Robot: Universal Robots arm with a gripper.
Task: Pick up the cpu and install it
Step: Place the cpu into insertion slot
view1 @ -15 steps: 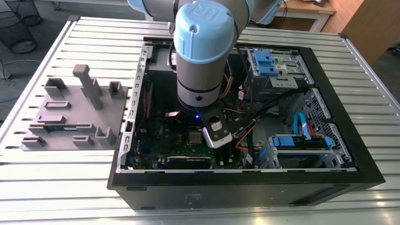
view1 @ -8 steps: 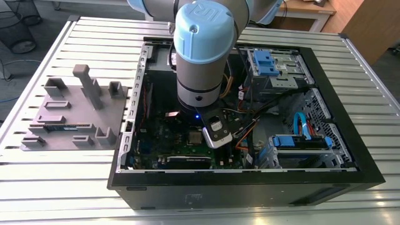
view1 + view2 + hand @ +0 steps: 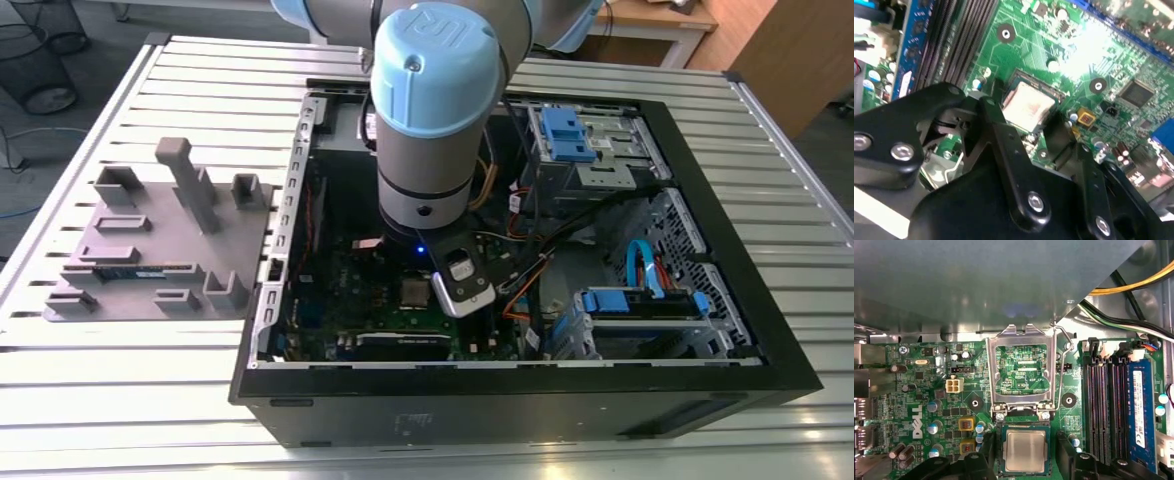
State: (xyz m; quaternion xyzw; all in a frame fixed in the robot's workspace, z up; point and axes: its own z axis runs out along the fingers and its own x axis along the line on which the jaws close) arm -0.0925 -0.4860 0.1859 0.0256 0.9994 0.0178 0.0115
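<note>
small flat square cpu with shiny silver metal top (image 3: 1025,450) lies flat in black socket on green motherboard (image 3: 914,390), inside open black computer case (image 3: 534,400) lying on slatted metal counter (image 3: 134,400). black two-finger tool (image 3: 1024,117) hangs low over it, fingers (image 3: 999,130) spread wide, one each side of cpu, gripping nothing. silver metal socket frame (image 3: 1022,337) flipped open, just beside cpu. grey plastic tray (image 3: 160,230) on counter beside case, toward counter edge at exterior view's left
</note>
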